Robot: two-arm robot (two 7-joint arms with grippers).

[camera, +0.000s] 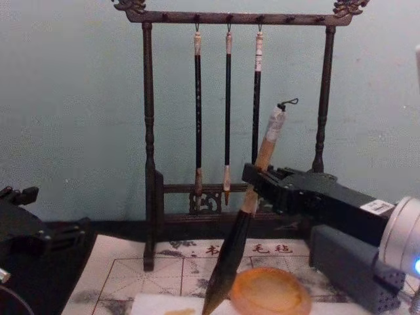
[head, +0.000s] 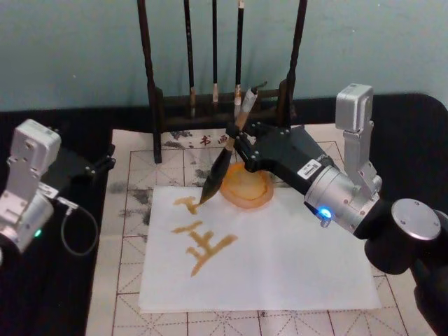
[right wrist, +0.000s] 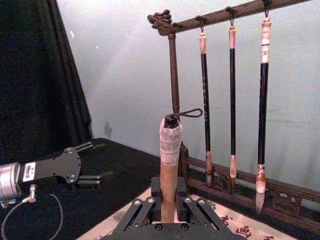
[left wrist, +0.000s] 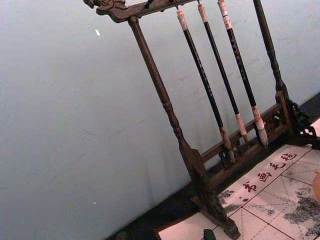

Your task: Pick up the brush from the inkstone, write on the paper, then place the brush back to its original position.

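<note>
My right gripper (head: 236, 142) is shut on the tan handle of the brush (head: 218, 170), which leans with its whitish cap toward the rack. Its dark bristle tip rests at the upper-left amber stroke on the white paper (head: 280, 266); I cannot tell whether it touches. The chest view shows the brush (camera: 252, 190) slanting down beside the orange inkstone (camera: 270, 292), with the right gripper (camera: 259, 178) around it. The inkstone (head: 246, 187) sits at the paper's top edge, just right of the tip. The right wrist view looks up the brush (right wrist: 170, 150). My left gripper (head: 105, 164) is parked open at the left.
A dark wooden rack (head: 157, 105) with three thin black brushes (camera: 228, 105) stands behind the paper. A gridded felt mat (head: 126, 238) lies under the paper. Amber characters (head: 210, 245) cover the paper's left part. A grey block (camera: 351, 266) stands right of the inkstone.
</note>
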